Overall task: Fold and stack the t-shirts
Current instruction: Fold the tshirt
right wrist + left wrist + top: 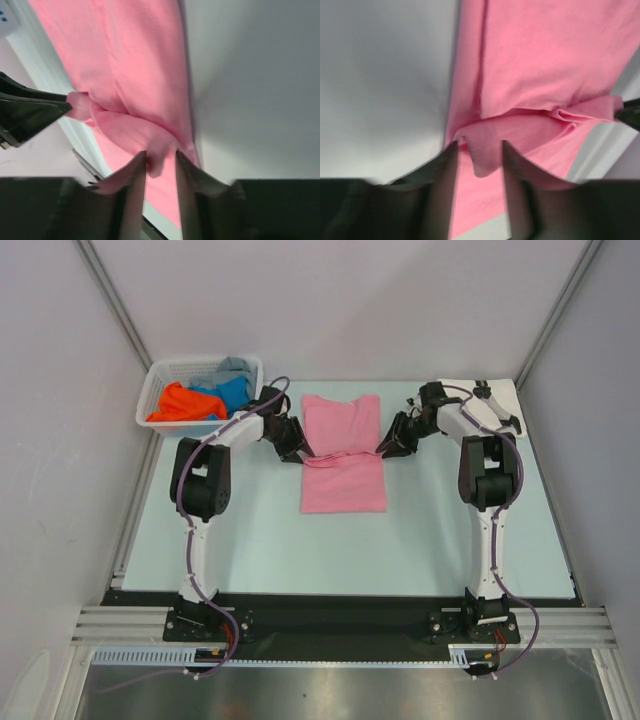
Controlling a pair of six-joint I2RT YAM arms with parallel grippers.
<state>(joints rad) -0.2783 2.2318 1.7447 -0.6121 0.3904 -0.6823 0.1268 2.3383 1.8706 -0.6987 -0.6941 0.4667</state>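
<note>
1. The pink t-shirt lies flat on the table, midway between the 2 arms and nearer the far edge than the near one, with a puckered crease running across its middle
2. The left gripper sits at the shirt's left side on that crease. Its fingers stand apart, with a small tab of pink cloth loose in the gap
3. The right gripper sits at the right end of the same crease. Its fingers are a little apart with cloth between them, and I cannot tell whether they pinch it
4. The step in hand looks like the crosswise fold. To do it well, both sides should act together and level so the crease stays straight, the hems should land flush, and the fingers should lift straight up so they do not drag the cloth askew
5. Count: 1 pink shirt on the table and 1 white basket at the far left corner, holding 1 orange shirt, 1 blue shirt and 1 grey shirt
6. 1 white shirt lies at the far right corner
</note>
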